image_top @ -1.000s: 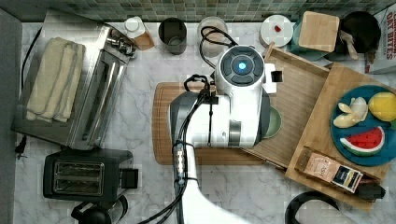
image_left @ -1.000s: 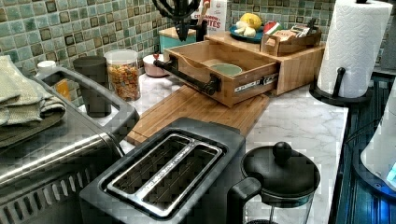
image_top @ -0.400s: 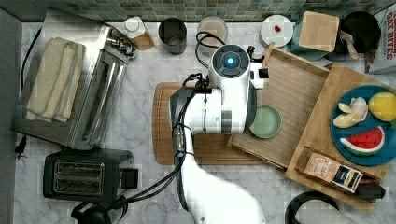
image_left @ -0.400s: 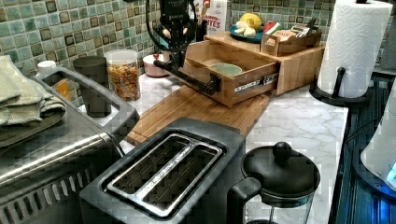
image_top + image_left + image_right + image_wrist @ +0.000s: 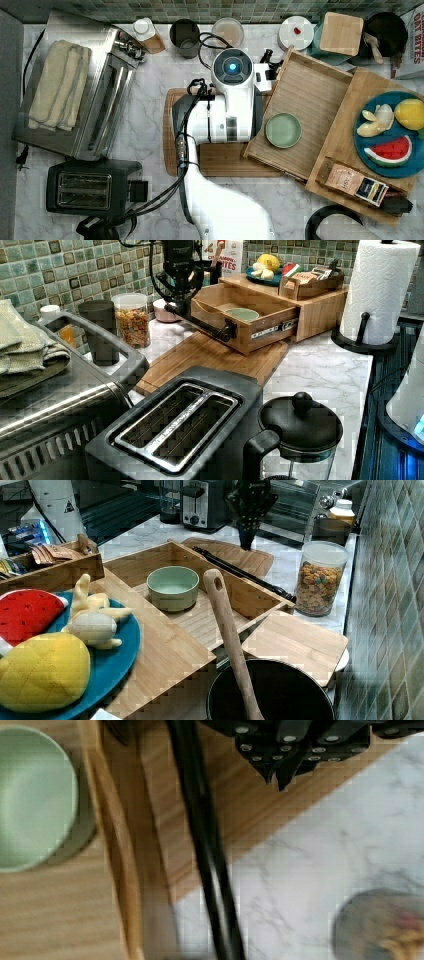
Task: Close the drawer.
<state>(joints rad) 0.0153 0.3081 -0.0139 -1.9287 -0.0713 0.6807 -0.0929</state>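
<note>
Top view: the drawer [image 5: 310, 105] stands pulled well out of its wooden cabinet [image 5: 360, 165], toward the top view's left, its front edge overhanging the cutting board [image 5: 225, 162]. A green bowl [image 5: 283, 130] sits on the slatted floor inside, so any push will carry it along. The white arm hangs over the board and hides most of the drawer's handle from above.

In the left view, the gripper [image 5: 176, 299] is down just outside the drawer's front, near the middle of the long black handle bar [image 5: 210, 326]. The wrist view shows the fingertips pinched together, holding nothing, over the board's corner with the bar a little way off and no contact visible.

That placement reads as a setup for a push: closed fingers make a firm blunt tip, and standing outside the front panel puts them on the side to shove from. Being near the centre, a push should move the drawer fairly straight.

The cereal jar [image 5: 320, 577] stands close beside the gripper on the marble.
</note>
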